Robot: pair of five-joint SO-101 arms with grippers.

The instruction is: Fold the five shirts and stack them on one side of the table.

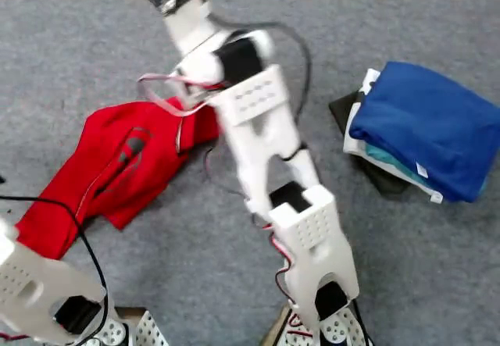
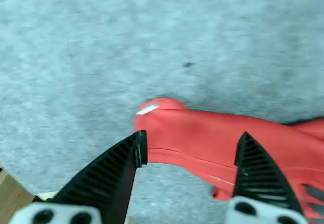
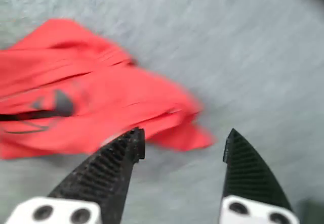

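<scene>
**A:** Where is there room to move on the table?

**B:** In the high view, the grey felt-covered table shows bare cloth in the upper left, along the bottom centre and in the lower right. Its far edge runs along the top of the frame.

**A:** And the garment to fold?

**B:** The crumpled red shirt lies left of centre. It slants from the lower left up toward the middle, unfolded, with a dark print on its front.

**A:** The grippers?

**B:** The left gripper hangs over one end of the red shirt. Its black ridged jaws are spread wide with nothing between them. The right gripper also has its jaws apart, above a corner of the shirt, and holds nothing.

**A:** What stands in the way?

**B:** A thin black cable loops over the shirt's lower end, by the white left arm in the lower left. The white right arm stretches from bottom centre to top centre and covers the shirt's right edge. Well apart at the right sits the stack of folded shirts, with a blue shirt on top.
</scene>
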